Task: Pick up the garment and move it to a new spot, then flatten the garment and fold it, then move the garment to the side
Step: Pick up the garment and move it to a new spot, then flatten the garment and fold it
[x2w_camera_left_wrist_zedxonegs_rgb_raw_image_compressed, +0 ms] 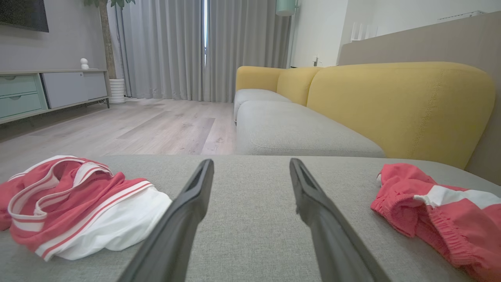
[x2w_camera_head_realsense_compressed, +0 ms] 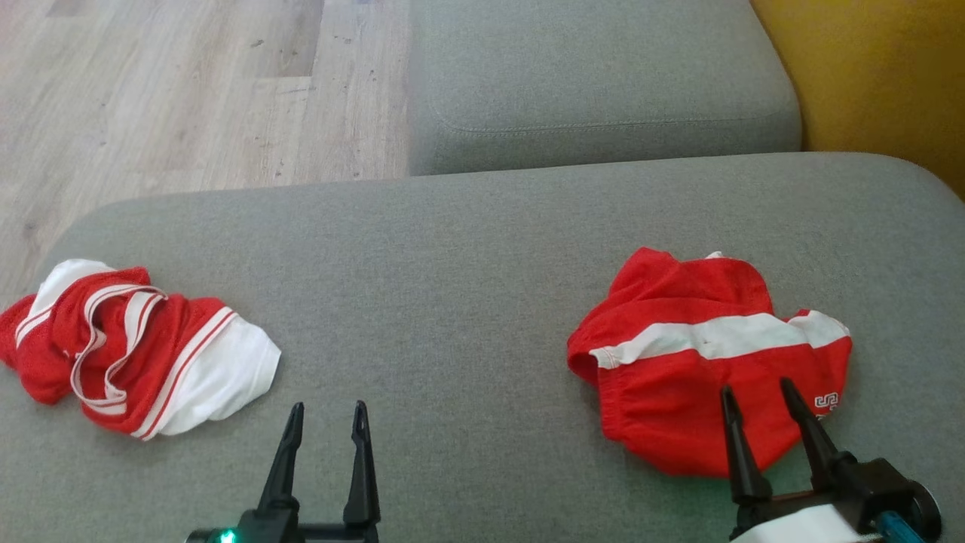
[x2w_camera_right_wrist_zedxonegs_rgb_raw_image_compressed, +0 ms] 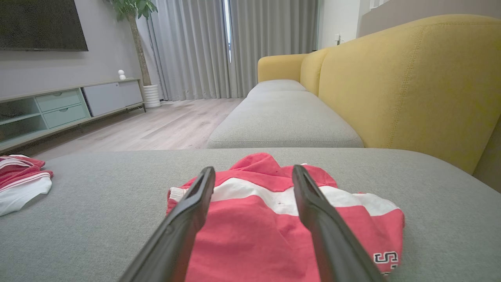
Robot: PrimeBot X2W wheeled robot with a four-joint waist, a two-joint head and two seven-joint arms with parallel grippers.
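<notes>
Spread wide and holding nothing: right pincer [x2w_camera_head_realsense_compressed: 755,386] over the red shorts [x2w_camera_head_realsense_compressed: 678,377], left pincer [x2w_camera_head_realsense_compressed: 328,405] above the grey sofa cushion [x2w_camera_head_realsense_compressed: 467,302].

Seat cushion [x2w_camera_head_realsense_compressed: 467,249]: showing grey woven cloth, matt, faintly rough.
Red shorts [x2w_camera_head_realsense_compressed: 663,392], striped jersey [x2w_camera_head_realsense_compressed: 151,354]: appearing as soft matt cloth.
Floor [x2w_camera_head_realsense_compressed: 188,90]: showing pale wood grain, smooth.
Left gripper [x2w_camera_head_realsense_compressed: 328,411], right gripper [x2w_camera_head_realsense_compressed: 755,385]: fingers looking like dark matt plastic.
</notes>
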